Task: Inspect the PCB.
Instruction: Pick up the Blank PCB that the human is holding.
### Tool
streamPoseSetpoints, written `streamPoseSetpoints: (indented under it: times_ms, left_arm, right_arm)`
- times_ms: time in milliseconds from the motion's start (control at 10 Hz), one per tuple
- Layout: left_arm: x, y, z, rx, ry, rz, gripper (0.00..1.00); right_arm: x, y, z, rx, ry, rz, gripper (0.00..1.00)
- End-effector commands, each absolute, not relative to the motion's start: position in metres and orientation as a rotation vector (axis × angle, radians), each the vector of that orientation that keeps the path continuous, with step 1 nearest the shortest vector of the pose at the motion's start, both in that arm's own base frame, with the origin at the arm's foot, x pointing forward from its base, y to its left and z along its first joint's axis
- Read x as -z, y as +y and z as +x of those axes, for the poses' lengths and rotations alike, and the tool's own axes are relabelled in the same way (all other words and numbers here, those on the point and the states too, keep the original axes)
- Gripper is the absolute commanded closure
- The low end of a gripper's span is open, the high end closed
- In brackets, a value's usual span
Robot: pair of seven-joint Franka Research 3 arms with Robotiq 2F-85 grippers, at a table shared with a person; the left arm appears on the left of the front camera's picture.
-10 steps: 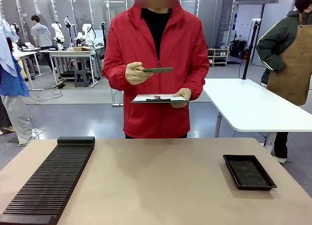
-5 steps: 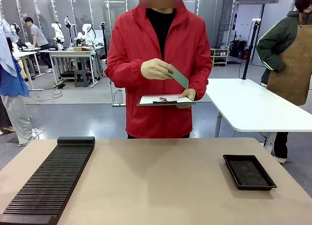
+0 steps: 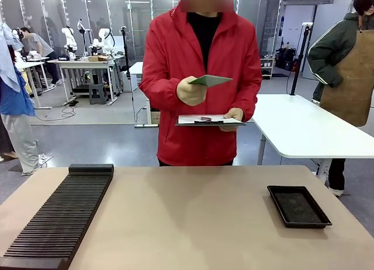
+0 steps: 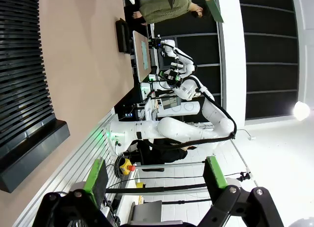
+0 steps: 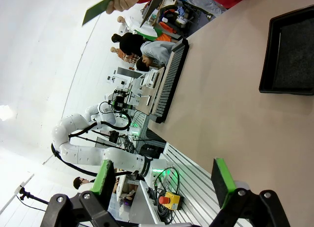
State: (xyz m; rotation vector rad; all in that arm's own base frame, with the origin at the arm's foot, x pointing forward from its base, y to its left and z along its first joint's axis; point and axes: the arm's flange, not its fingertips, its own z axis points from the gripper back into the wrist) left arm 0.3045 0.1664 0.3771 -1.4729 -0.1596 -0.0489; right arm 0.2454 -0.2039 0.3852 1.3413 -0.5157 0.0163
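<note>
Across the table a person in a red jacket holds the PCB (image 3: 210,80), a thin green board, nearly flat at chest height in one hand (image 3: 191,92). The other hand carries a white clipboard (image 3: 209,120) just below it. The right wrist view shows the PCB (image 5: 98,10) at the top left, pinched by the person's fingers. My left gripper (image 4: 154,180) is open with nothing between its green pads, well away from the board. My right gripper (image 5: 163,183) is also open and holds nothing, above the table's near side.
A long black slotted rack (image 3: 58,217) lies on the table's left side. A shallow black tray (image 3: 298,206) sits at the right. The tan tabletop (image 3: 187,217) between them is bare. Another person in a brown apron (image 3: 350,77) stands at the far right by a white table.
The person has stepped toward the picture's right and turned the PCB from a tilted hold to nearly flat, slightly higher. Neither gripper has changed.
</note>
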Motion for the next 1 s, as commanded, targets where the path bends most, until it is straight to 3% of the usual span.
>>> streamPoseSetpoints:
  times_ms: [0, 900]
  left_arm:
    - [-0.3777, 0.1667, 0.304, 0.049, -0.162, -1.472, 0.0]
    - [-0.3777, 0.1667, 0.304, 0.049, -0.162, -1.472, 0.0]
  right_arm:
    - [-0.3865, -0.2045, 0.2444, -0.014, -0.52, 1.344, 0.0]
    - [-0.3865, -0.2045, 0.2444, -0.014, -0.52, 1.344, 0.0]
